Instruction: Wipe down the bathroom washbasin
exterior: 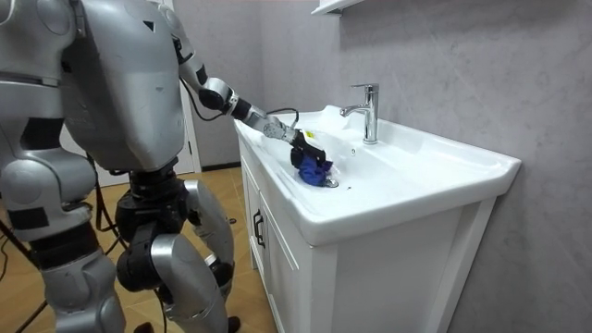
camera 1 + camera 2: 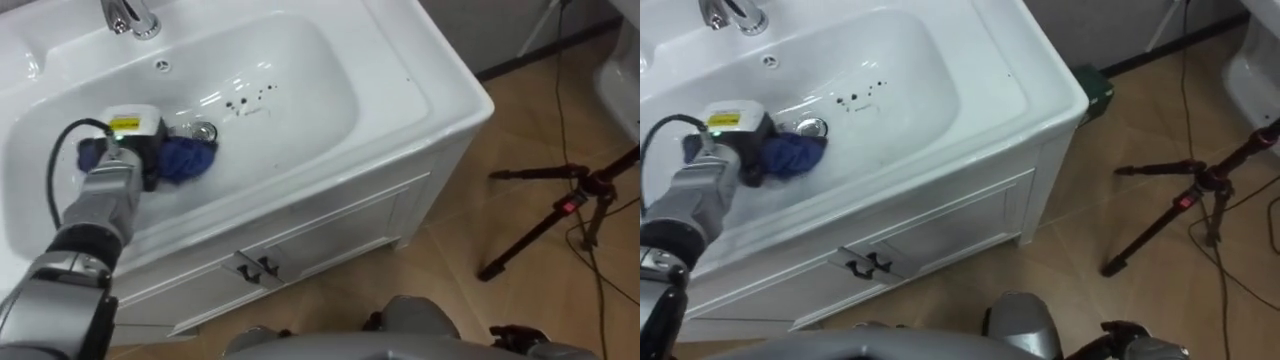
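Observation:
A white basin point(image 2: 300, 70) is set in a white vanity, and I stand in front of it. My left arm reaches into the bowl from the lower left. My left hand point(image 2: 128, 140) rests on the basin floor with its fingers curled on a crumpled blue cloth point(image 2: 188, 158). The cloth lies right beside the metal drain point(image 2: 205, 130), partly covering it. A few small dark specks point(image 2: 245, 102) mark the basin floor just right of the drain. In the room view the left hand point(image 1: 298, 141) presses the blue cloth point(image 1: 313, 166) down inside the bowl.
A chrome faucet point(image 2: 130, 17) stands at the back rim, with an overflow hole point(image 2: 162, 65) below it. The cabinet doors below carry dark handles point(image 2: 255, 268). A black tripod point(image 2: 560, 205) and cables lie on the wooden floor to the right.

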